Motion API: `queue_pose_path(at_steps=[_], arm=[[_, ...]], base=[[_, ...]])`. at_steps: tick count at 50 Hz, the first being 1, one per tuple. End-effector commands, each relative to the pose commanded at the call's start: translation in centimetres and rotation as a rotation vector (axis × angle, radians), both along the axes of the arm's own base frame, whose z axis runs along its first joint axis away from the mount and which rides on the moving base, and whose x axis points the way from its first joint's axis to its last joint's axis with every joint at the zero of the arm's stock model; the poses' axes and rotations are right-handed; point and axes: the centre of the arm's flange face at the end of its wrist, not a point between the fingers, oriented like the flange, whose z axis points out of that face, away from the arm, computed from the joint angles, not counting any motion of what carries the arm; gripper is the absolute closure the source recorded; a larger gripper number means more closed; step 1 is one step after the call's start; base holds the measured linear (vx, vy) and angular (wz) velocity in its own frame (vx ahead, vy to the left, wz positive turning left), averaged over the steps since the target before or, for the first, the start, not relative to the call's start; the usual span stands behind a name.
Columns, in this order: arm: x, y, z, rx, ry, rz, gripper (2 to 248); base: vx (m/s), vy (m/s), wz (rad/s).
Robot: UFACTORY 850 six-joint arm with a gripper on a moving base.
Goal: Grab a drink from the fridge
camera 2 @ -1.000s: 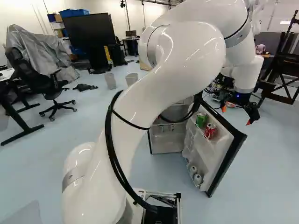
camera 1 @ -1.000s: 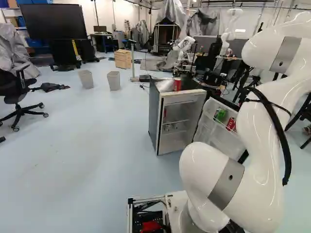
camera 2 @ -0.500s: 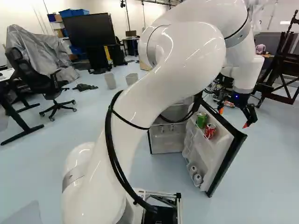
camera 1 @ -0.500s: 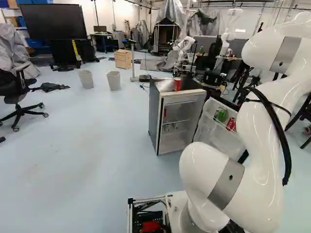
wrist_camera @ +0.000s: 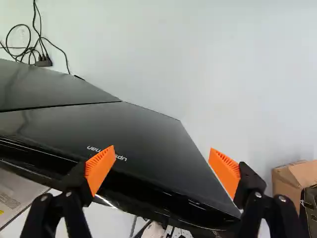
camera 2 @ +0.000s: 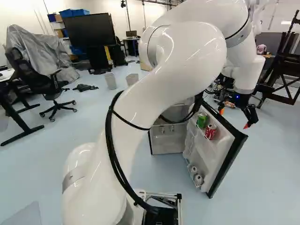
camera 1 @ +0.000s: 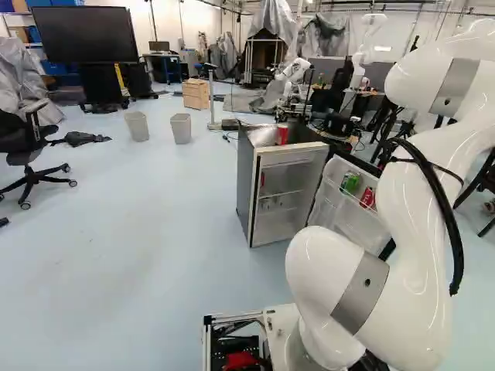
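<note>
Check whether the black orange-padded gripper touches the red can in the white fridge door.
Apart: the right base view shows the door's black edge between gripper and can.

Pale lettering (wrist_camera: 121, 157) stands on a glossy black panel (wrist_camera: 148, 134) in the wrist view, inverted and set aslant, with its middle covered by one finger's orange pad (wrist_camera: 100, 168), so that the complete word cannot be read; a label (wrist_camera: 9, 201) on the pale grey panel (wrist_camera: 25, 186) beside it bears rows of fine print, too small to read. White script-like markings appear on the red can (camera 2: 210, 131) in the open refrigerator door (camera 2: 220, 154), beside the green can (camera 2: 201, 121), whose markings are likewise too small to make out.
</note>
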Motion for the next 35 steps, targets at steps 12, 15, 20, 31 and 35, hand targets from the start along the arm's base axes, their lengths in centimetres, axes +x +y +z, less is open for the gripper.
queue_pose_path(at_steps=[12, 15, 20, 31, 35], arm=[[-0.4, 0.3, 0.0, 0.014, 0.01, -0.002, 3], [-0.6, 0.4, 0.0, 0.019, 0.014, -0.003, 3], [-0.8, 0.5, 0.0, 0.028, 0.02, -0.004, 3], [-1.4, 1.1, 0.0, 0.049, 0.036, -0.006, 3], [-1.6, 1.4, 0.0, 0.057, 0.042, -0.006, 3]], base=[[0.0, 0.0, 0.0], [0.0, 0.0, 0.0], [0.0, 0.0, 0.0], [0.0, 0.0, 0.0], [0.0, 0.0, 0.0]])
